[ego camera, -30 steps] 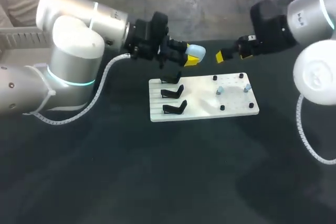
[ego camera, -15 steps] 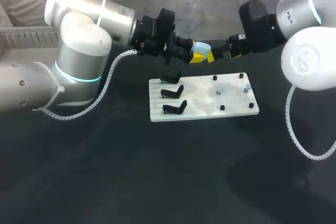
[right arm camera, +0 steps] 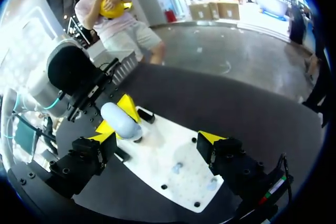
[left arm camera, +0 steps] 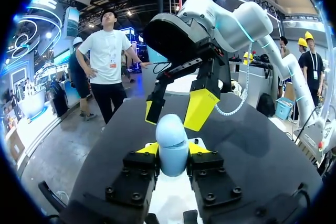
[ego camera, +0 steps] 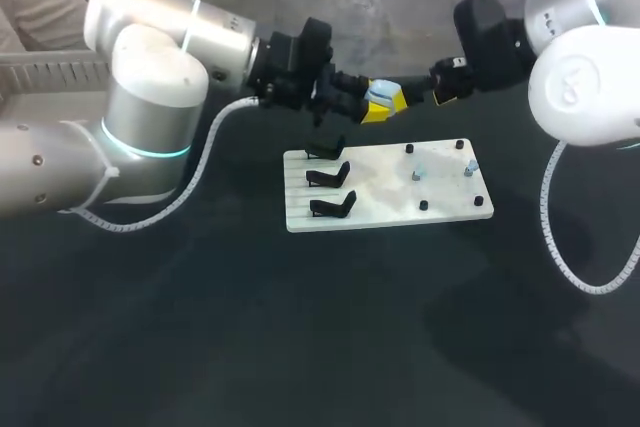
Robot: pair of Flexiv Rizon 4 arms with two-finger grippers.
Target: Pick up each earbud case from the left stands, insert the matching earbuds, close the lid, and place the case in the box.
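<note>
Case: pale blue earbud case (ego camera: pixel 378 94) is held in the air over the far edge of the white board (ego camera: pixel 450 209).
Left gripper (left arm camera: pixel 172 149): pinches the case's lower half from both sides.
Right gripper (left arm camera: pixel 177 109): fingers spread wide just ahead of the case, one touching its lid.
Handling: probably light, rigid, smooth and slippery; you should grip the sides low and leave the top free.

Dark matte tabletop (ego camera: pixel 300 327)

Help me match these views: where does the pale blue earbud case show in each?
Head view: earbud case in the left gripper, beyond the white board's far edge.
Left wrist view: between its own fingers, right gripper just ahead.
Right wrist view: in the left gripper, ahead of its own open fingers.
Shared landmark: the white board.
</note>
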